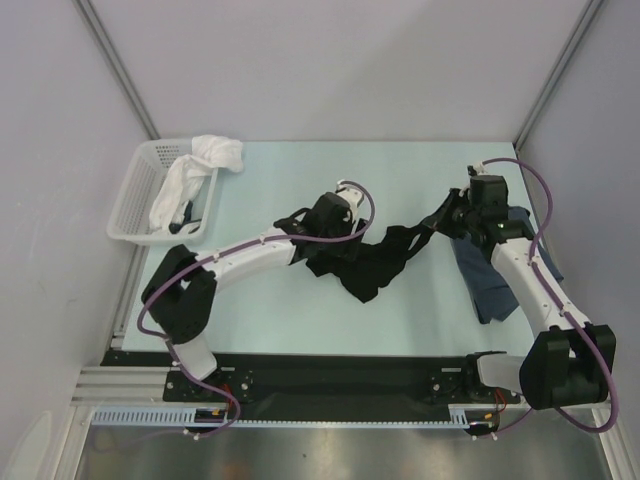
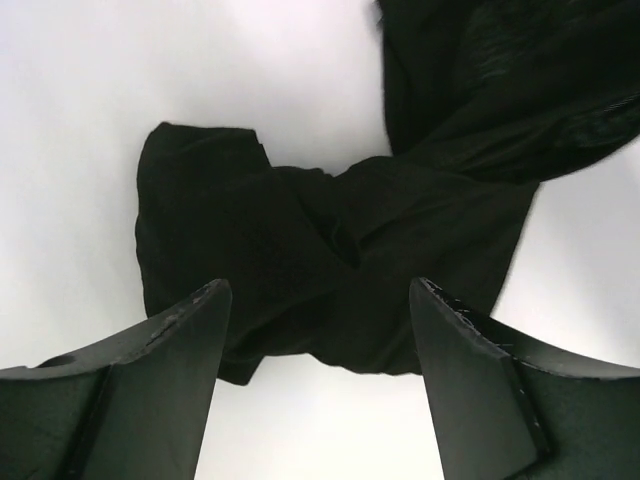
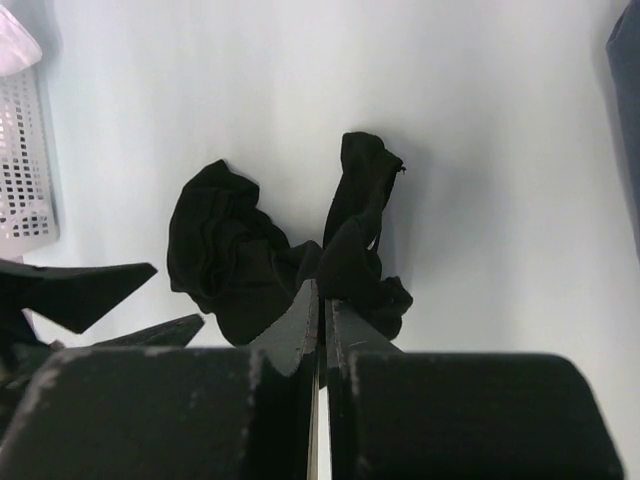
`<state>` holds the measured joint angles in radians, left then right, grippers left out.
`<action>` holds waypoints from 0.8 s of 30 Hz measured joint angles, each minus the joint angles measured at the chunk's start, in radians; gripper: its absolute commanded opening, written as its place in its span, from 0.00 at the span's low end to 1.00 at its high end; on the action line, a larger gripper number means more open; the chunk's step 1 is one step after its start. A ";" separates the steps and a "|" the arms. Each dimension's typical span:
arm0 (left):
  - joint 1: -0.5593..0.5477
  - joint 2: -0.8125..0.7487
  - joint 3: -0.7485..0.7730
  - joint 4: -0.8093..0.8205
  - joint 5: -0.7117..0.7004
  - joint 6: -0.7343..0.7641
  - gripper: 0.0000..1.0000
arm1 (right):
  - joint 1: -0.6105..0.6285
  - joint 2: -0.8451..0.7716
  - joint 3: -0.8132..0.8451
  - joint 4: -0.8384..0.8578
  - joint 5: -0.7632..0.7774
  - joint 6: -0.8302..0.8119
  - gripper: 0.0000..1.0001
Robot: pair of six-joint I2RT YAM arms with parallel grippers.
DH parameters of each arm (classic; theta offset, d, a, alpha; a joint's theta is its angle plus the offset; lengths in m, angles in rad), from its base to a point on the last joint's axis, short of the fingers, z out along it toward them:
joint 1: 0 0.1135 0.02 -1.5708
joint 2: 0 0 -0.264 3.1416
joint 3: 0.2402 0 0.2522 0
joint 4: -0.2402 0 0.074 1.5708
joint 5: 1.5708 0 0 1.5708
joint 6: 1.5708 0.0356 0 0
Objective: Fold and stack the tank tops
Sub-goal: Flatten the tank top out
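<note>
Step in hand, by judgement: opening out the black tank top (image 1: pixel 372 262) ahead of any fold. No fold made yet, nothing stacked. Early in the task.

Black tank top: mid counter (image 1: pixel 270 312), crumpled and twisted, strung out between the two hands. Raised a little at the right end, the rest lying on the surface.

Right hand (image 1: pixel 444 217): clenched, pinching a bunched end of the black tank top, with cloth spilling past the fingertips in the right wrist view. Strap or hem: cannot tell.

Left hand (image 2: pixel 318 288): released, jaws standing apart over a knotted lump of the same black cloth, one on each side, not gripping. Touching the cloth or just above it: cannot tell.

Slate-blue tank top (image 1: pixel 487 285): right side of counter, lying loose, partly under the right arm, near the black one's right end. Folded or not: hard to judge.

Next move, as a guess: closing the left hand on the lump below, then drawing away from the right hand to flatten the garment. Calls for a grip on an edge or strap rather than a wad of several layers, else no untwisting. Risk: soft cloth slipping out or dragging along the counter.

Containers: one white lattice basket (image 1: pixel 126 205), far-left corner of counter, well apart from both tops. Inside: white cloth (image 1: pixel 200 160), heaped and draped over the far rim. Also some small dark thing low at the near side, too small to name.
</note>
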<state>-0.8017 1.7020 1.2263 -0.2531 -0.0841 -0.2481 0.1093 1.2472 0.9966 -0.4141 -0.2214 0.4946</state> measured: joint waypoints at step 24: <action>0.006 -0.352 0.156 -0.353 -0.282 -0.021 0.00 | -0.027 -0.047 0.187 -0.067 -0.086 -0.062 0.00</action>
<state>-0.7959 1.3495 1.3827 -0.6060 -0.3656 -0.2695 0.0822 1.1999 1.1831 -0.4812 -0.3073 0.4324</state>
